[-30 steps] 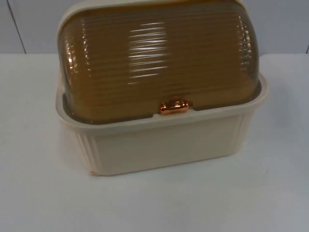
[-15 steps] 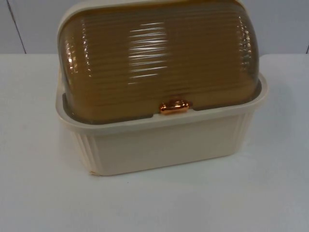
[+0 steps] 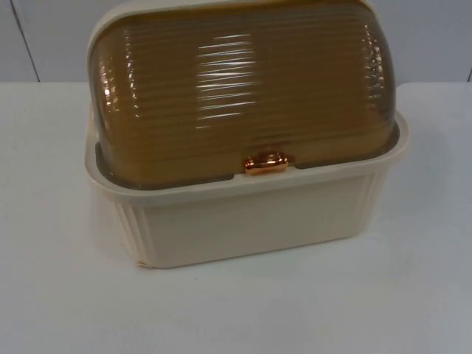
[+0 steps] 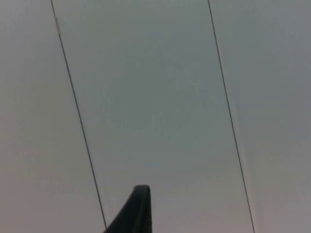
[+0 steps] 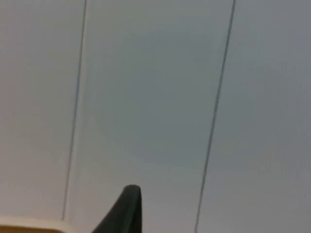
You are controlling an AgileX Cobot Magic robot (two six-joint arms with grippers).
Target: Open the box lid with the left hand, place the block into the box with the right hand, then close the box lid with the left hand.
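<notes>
While the box [image 3: 243, 214] stands on the white surface [image 3: 413, 295] with its brown lid [image 3: 243, 88] shut, both tools face the grey wall [image 4: 155, 97]; whether they are open I cannot tell.

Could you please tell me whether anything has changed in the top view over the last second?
Nothing has visibly changed. The cream box stands in the same spot on the white table, its ribbed amber lid still shut, with the copper handle at the front rim. The left gripper's fingertip and the right gripper's fingertip face the grey partition wall.
</notes>
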